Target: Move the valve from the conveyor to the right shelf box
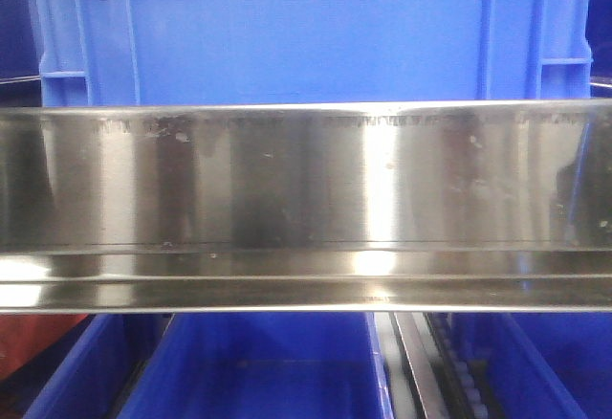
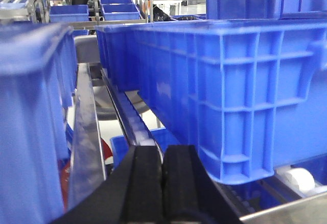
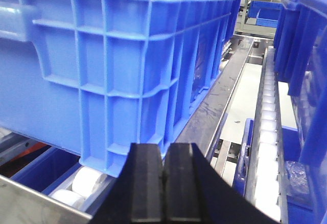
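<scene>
The valve and the conveyor are out of view in every frame. The right shelf's shiny steel front rail (image 1: 306, 199) fills the middle of the front view, with a blue box (image 1: 306, 32) standing on the level above it. In the left wrist view my left gripper (image 2: 162, 155) is shut with nothing between its black pads, low beside the ribbed wall of the blue box (image 2: 240, 86). My right gripper (image 3: 164, 155) is also shut and empty, just in front of the near corner of the blue box (image 3: 117, 55), which rests on white rollers (image 3: 89, 180).
More blue bins (image 1: 258, 366) sit on the level below the rail. Another blue box (image 2: 30, 111) stands close at the left of the left wrist view, with a steel divider (image 2: 87, 127) between the boxes. A roller track (image 3: 268, 116) and blue bins (image 3: 306, 40) line the right.
</scene>
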Tool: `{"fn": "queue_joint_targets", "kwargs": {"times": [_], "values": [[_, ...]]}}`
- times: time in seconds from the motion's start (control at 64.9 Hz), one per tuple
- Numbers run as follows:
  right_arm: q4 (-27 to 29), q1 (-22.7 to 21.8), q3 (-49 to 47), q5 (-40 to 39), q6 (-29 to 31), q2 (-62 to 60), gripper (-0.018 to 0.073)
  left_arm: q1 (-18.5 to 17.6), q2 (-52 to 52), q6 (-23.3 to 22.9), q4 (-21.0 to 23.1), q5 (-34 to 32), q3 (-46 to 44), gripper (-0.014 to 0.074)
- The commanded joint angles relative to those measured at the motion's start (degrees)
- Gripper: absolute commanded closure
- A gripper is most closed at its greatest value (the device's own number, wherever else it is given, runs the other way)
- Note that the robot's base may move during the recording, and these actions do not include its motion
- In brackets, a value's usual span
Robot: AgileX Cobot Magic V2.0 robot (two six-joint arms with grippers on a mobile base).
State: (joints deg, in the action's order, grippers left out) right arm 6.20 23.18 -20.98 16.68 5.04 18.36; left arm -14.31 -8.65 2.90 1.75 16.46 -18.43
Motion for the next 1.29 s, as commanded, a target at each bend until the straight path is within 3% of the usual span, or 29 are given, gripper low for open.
{"fn": "queue_joint_targets", "kwargs": {"times": [0.0, 0.801, 0.955, 1.094, 1.279], "values": [[-0.41, -0.24, 0.14, -2.43, 0.38, -0.38, 0.0715, 0.01, 0.34, -0.43, 0.82, -2.90, 0.54, 0.0708], [-0.41, -0.24, 0.14, -3.41, 0.38, -0.38, 0.0715, 0.29, 0.34, -0.43, 0.82, -2.90, 0.63, 0.0708], [-0.41, -0.24, 0.14, -3.41, 0.38, -0.38, 0.0715, 6.04, 0.73, -0.43, 0.35, -3.45, 1.58, 0.0708], [-0.41, -0.24, 0.14, -3.41, 0.38, -0.38, 0.0715, 11.73, 2.98, -0.43, 0.10, -8.32, 6.12, 0.0708], [-0.41, -0.24, 0.14, -3.41, 0.38, -0.38, 0.0715, 15.94, 7.32, -0.43, 0.10, -14.13, 14.14, 0.0708]]}}
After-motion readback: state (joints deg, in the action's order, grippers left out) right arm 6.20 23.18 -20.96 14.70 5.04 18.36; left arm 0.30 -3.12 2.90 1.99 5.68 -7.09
